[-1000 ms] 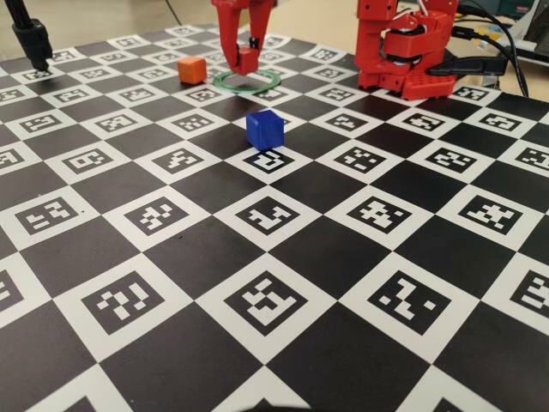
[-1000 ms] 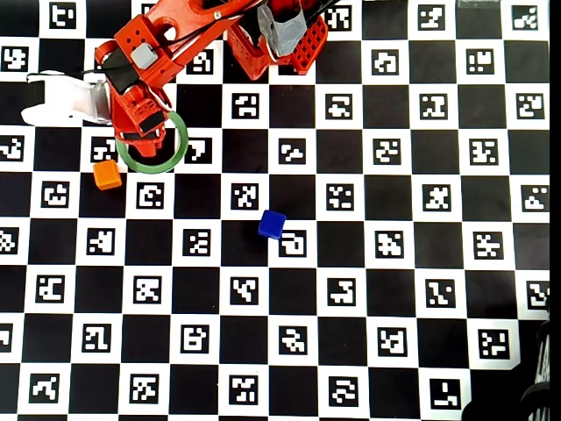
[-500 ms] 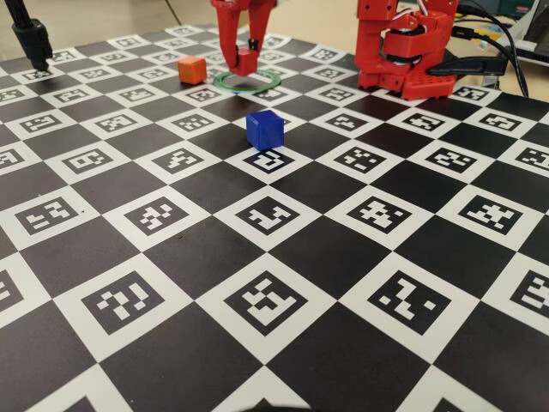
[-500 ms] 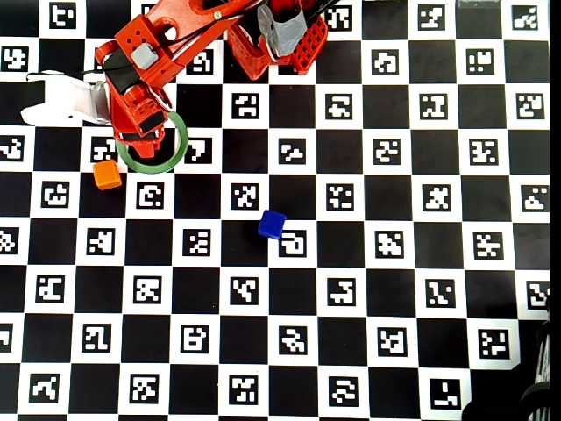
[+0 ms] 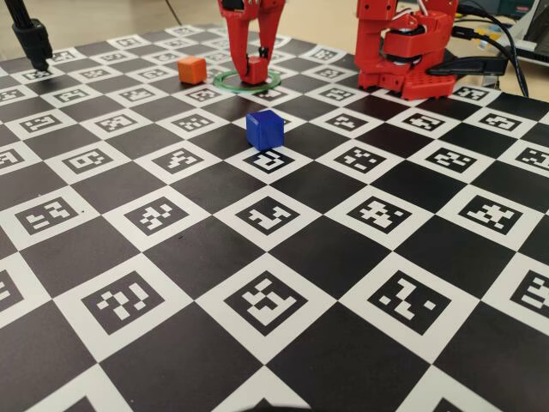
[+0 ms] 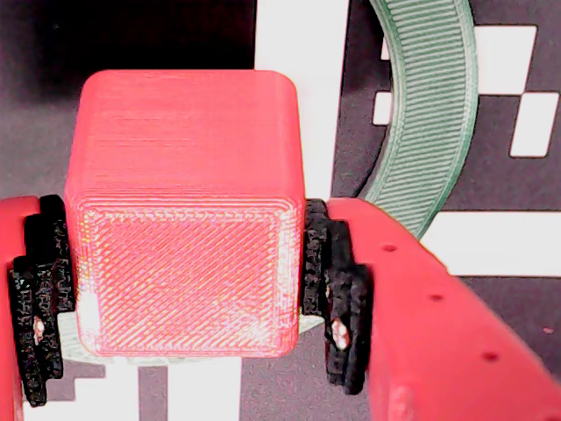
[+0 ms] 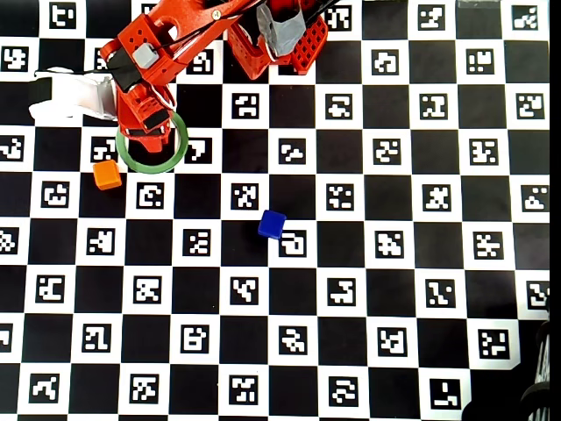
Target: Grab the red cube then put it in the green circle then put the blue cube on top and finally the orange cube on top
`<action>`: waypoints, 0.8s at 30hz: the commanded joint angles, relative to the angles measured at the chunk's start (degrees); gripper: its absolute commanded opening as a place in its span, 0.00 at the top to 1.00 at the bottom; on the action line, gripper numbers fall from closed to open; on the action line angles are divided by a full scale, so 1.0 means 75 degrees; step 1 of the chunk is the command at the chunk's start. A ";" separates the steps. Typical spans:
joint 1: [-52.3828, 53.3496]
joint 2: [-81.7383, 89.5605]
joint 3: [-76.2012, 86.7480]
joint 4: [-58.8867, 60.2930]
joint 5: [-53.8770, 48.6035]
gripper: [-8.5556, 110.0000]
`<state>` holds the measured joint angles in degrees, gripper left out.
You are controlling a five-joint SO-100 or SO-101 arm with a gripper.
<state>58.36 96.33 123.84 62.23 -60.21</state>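
The gripper [image 6: 188,351] is clamping the red cube [image 6: 184,210] between both black-padded jaws and holding it low over the green circle [image 5: 247,81]. In the wrist view the ring is curving off to the upper right, so the cube is probably sitting slightly off-centre. The arm is reaching steeply downward there. The blue cube [image 7: 272,224] and orange cube [image 7: 108,174] are waiting apart.

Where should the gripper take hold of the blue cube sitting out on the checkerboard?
Likely from above, closing on two opposite side faces of the blue cube. It stands alone, sits slightly turned against the board's squares, so rotate the wrist to match.
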 commanded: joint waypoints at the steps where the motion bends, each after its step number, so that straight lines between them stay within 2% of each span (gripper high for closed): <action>1: 0.0047 0.0211 -0.0141 -0.0234 0.0035 0.87; 14: 0.0047 0.0176 -0.0176 -0.0328 -0.0012 0.85; 17: 0.0047 0.0176 -0.0117 -0.0293 -0.0082 0.77; 20: 0.0070 0.0176 -0.0129 -0.0328 -0.0035 0.65; 24: 0.0105 0.0258 -0.0199 -0.0234 0.0000 0.59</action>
<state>58.36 96.33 123.93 60.38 -60.21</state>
